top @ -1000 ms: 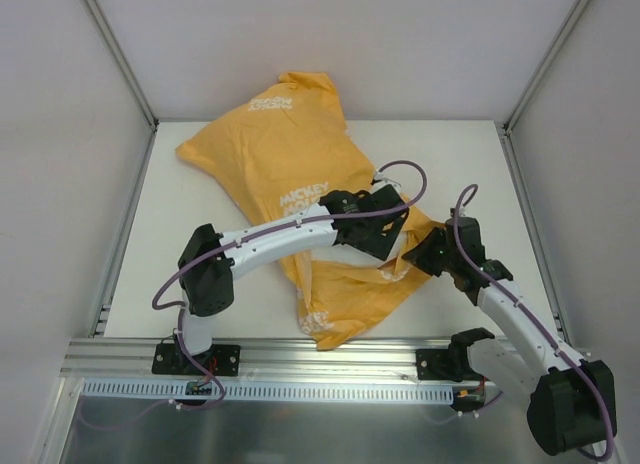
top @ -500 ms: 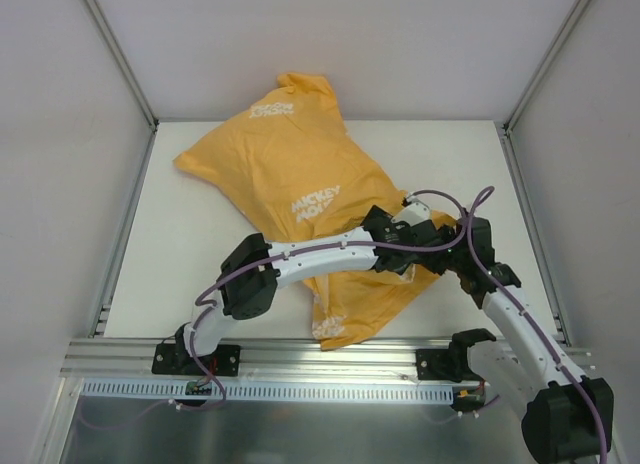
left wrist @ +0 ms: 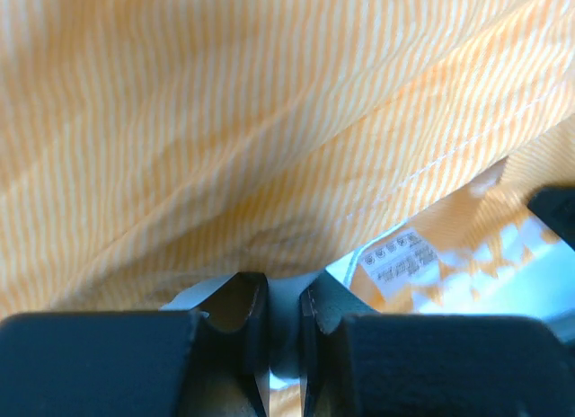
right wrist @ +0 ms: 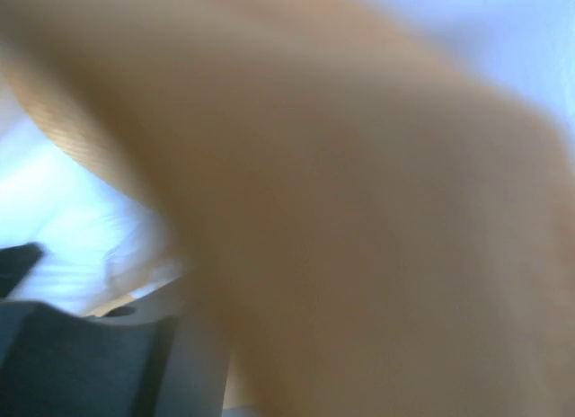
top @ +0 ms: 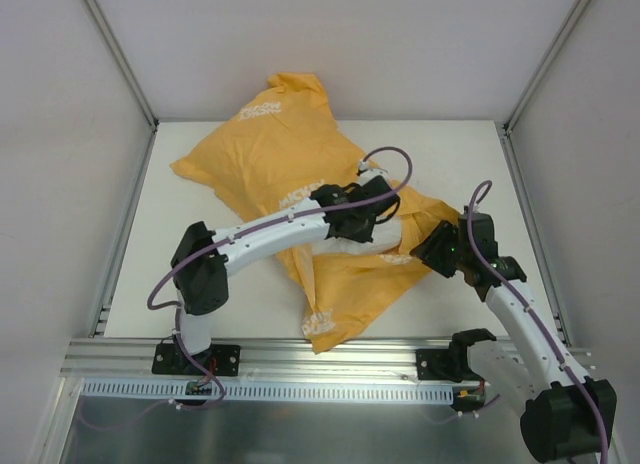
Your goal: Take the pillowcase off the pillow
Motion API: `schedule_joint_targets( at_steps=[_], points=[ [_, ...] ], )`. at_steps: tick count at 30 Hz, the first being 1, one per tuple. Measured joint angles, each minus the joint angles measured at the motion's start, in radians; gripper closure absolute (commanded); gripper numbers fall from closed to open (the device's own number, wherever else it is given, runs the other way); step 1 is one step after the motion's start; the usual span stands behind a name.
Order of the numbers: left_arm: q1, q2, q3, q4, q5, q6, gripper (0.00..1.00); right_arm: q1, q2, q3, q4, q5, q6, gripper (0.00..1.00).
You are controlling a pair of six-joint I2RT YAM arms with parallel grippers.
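Note:
The orange pillowcase (top: 270, 164) lies bunched across the table, white logos up, and fills the left wrist view (left wrist: 225, 120). A small patch of the white pillow (top: 383, 231) shows at its right-hand opening, beside a care label (left wrist: 404, 260). My left gripper (top: 392, 216) reaches into that opening, and its jaws (left wrist: 283, 287) stand nearly together on a fold of white pillow fabric (left wrist: 284, 314). My right gripper (top: 428, 249) rests against the orange cloth just right of the opening. Blurred orange cloth (right wrist: 359, 210) covers most of its wrist view, but a finger shows at the lower left.
The white table (top: 200, 274) is boxed in by pale walls with metal posts (top: 120, 54) at the back corners. An aluminium rail (top: 330, 356) carrying both arm bases runs along the near edge. A loose tail of the pillowcase (top: 330, 319) hangs toward that rail.
My left arm has pulled back left from beside the right gripper, and its jaws have closed. White pillow now shows at the opening. The right arm has barely shifted.

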Motion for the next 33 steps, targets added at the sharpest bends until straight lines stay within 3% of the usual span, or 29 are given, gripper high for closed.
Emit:
schedule_joint_targets(
  at_steps=[5, 12, 19, 25, 26, 28, 29, 31, 33],
  points=[
    [0.084, -0.117, -0.024, -0.006, 0.142, -0.011, 1.0, 0.043, 0.05, 0.154, -0.08, 0.093, -0.1, 0.34],
    [0.09, -0.137, -0.044, -0.01, 0.216, -0.018, 1.0, 0.108, -0.002, 0.272, -0.119, 0.155, -0.172, 0.15],
    [0.091, -0.137, -0.05, -0.017, 0.248, -0.025, 1.0, 0.158, 0.082, 0.399, -0.147, 0.154, -0.236, 0.11],
    [0.091, -0.143, -0.05, -0.018, 0.272, -0.028, 1.0, 0.162, 0.293, 0.421, -0.146, 0.155, -0.283, 0.4],
    [0.092, -0.147, -0.05, -0.017, 0.277, -0.029, 1.0, 0.162, 0.318, 0.421, -0.149, 0.161, -0.286, 0.51],
    [0.097, -0.16, -0.053, -0.016, 0.287, -0.029, 1.0, 0.158, 0.339, 0.419, -0.151, 0.167, -0.292, 0.65],
    [0.098, -0.172, -0.056, -0.016, 0.294, -0.029, 1.0, 0.15, 0.339, 0.416, -0.151, 0.167, -0.291, 0.79],
    [0.107, -0.198, -0.066, -0.012, 0.31, -0.028, 1.0, 0.122, 0.331, 0.411, -0.148, 0.164, -0.286, 0.91],
    [0.116, -0.227, -0.074, -0.009, 0.327, -0.028, 1.0, 0.086, 0.325, 0.404, -0.138, 0.155, -0.28, 0.97]
  ],
)
